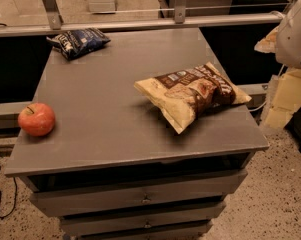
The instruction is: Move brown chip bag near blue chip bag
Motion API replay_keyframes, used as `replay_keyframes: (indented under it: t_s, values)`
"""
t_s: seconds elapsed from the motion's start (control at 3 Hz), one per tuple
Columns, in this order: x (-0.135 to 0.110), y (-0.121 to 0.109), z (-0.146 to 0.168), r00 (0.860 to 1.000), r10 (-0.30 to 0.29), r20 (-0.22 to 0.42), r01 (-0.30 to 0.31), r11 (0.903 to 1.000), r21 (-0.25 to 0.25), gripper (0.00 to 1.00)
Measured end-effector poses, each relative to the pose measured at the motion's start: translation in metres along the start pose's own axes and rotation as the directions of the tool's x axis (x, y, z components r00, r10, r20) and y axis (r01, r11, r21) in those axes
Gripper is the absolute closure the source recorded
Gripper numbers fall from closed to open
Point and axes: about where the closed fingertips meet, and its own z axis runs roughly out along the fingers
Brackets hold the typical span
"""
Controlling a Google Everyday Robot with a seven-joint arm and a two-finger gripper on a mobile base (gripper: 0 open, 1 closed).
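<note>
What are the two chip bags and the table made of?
The brown chip bag: likely thin plastic film, crinkled, faint sheen. The blue chip bag: same crinkly film, glossier. The table: smooth matte grey, maybe painted wood or metal; unclear. The gripper is in view at the right edge.

Grey drawer cabinet [115,114], speckled floor [285,194], metal railing [140,24]
</note>
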Motion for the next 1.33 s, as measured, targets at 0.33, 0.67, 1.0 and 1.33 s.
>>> replay_keyframes:
  t_s: [0.33, 0.67, 1.0, 1.33]
  values:
    - [0.0, 0.0, 0.0, 1.0, 0.0, 0.0, 0.0, 1.0, 0.0, 0.0]
    - [-0.009, -0.004, 0.012, 0.998, -0.009, 0.062, 0.008, 0.9999, 0.007, 0.0]
    - [-0.027, -0.016, 0.049, 0.986, -0.004, 0.164, 0.006, 0.9999, -0.015, 0.0]
    - [-0.044, -0.029, 0.087, 0.964, 0.023, 0.264, -0.01, 0.9987, -0.051, 0.0]
